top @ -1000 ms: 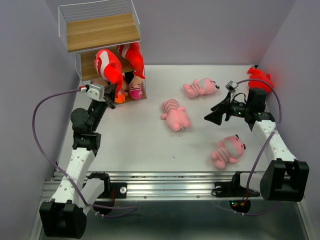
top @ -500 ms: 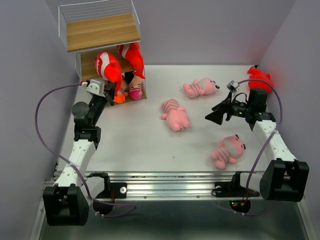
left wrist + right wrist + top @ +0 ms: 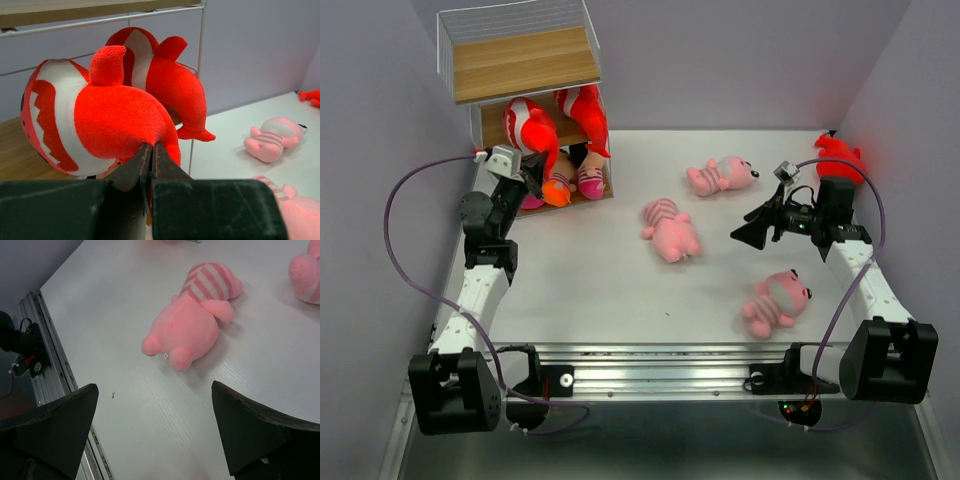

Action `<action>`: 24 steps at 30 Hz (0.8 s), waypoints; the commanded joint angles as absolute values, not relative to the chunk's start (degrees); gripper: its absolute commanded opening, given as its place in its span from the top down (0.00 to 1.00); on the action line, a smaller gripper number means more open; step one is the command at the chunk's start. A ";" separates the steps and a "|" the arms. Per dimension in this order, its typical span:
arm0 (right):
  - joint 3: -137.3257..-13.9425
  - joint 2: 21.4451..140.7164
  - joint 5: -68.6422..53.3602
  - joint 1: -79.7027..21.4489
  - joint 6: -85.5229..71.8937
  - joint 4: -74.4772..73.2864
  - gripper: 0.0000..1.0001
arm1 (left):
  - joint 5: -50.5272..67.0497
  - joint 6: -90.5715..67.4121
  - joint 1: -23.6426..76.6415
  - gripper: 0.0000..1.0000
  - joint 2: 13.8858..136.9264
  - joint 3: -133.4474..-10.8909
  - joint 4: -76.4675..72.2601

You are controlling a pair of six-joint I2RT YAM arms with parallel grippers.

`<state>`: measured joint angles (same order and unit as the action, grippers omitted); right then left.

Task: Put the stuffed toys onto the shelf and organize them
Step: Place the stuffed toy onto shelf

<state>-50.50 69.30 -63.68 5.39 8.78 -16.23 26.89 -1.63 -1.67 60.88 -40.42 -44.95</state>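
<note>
At the far left corner of the worktop (image 3: pixel 590 300), the shelf (image 3: pixel 525 62) is standing against the wall. Its middle tier is holding two red sharks. The near shark (image 3: pixel 527 128) (image 3: pixel 115 120) is sitting at the front edge of the wooden board, with its white teeth facing left in the left wrist view. The second shark (image 3: pixel 585 115) (image 3: pixel 170 80) is lying just behind it, with a gap between them, and its tail is drooping past the white wire upright. Under them, on a lower tier, some pink striped plush (image 3: pixel 591 182) is poking out at the front, too hidden to tell which toys are there.

The left pincer (image 3: pixel 532 180) (image 3: pixel 151 147) is reaching into the shelf from below the near shark. Its jaws are pressing almost fully together, and the tips are nipping the plush on the shark's underside.

The right pincer (image 3: pixel 752 232) (image 3: pixel 155 430) is hanging over the right half of the worktop with its jaws spread wide, gripping nothing. Just ahead of it, the middle pink animal (image 3: pixel 670 230) (image 3: pixel 187 327) is lying face down. The far pink animal (image 3: pixel 720 175) (image 3: pixel 305 275) is lying nearer the back wall, and the near pink animal (image 3: pixel 775 300) is lying beside the right arm. The third shark (image 3: pixel 840 155) (image 3: pixel 311 96) is sitting in the far right corner, well apart from the shelf.
</note>
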 commanded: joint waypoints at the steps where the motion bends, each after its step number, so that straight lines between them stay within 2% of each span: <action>1: -49.83 68.20 -64.86 6.33 9.05 -14.33 0.00 | 28.30 -1.67 -2.99 1.00 63.01 -44.56 -50.09; 24: -49.92 68.91 -64.78 6.86 9.05 -14.33 0.00 | 30.85 -2.02 -4.48 1.00 70.66 -47.55 -54.49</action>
<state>-50.50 69.30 -63.68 6.31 8.78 -16.23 29.34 -2.00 -3.66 69.93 -44.73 -48.60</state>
